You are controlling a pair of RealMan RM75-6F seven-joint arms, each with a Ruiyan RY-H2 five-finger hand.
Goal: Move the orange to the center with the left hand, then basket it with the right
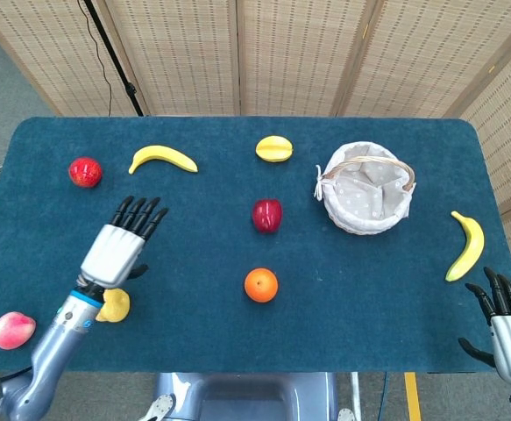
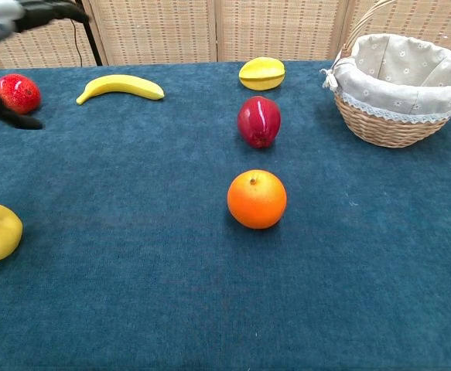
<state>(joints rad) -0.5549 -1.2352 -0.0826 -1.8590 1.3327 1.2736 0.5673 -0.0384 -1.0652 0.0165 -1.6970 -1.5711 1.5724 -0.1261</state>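
From my station I see the orange (image 1: 261, 285) sitting alone near the middle of the bench (image 1: 369, 289), nothing touching it. It is round and smooth-skinned, bright orange with a faint gloss, and the chest view shows a small stem dimple on top. The bench is covered in a dark teal cloth with a short, felt-like nap.

Just behind the orange stands a dark red apple (image 1: 267, 215), glossy and slightly tall in shape. Beyond that lies a yellow, ridged, lemon-shaped fruit (image 1: 273, 148). To the right is the basket (image 1: 366, 187), woven wicker with a hoop handle and a pale dotted fabric lining gathered at the rim.

My left hand (image 1: 121, 246) hangs over the left part of the bench, well apart from the orange, its dark fingers (image 1: 138, 213) spread and straight, holding nothing; the back of the palm is a pale grey shell. A lumpy yellow fruit (image 1: 113, 305) lies just beside its wrist. My right hand (image 1: 506, 329) is at the lower right corner of the head view, fingers fanned apart and empty.

Elsewhere are a curved banana (image 1: 162, 159) at the back left, a second banana (image 1: 466, 245) at the right edge, a dimpled red fruit (image 1: 85, 172) and a pink peach (image 1: 13, 330).
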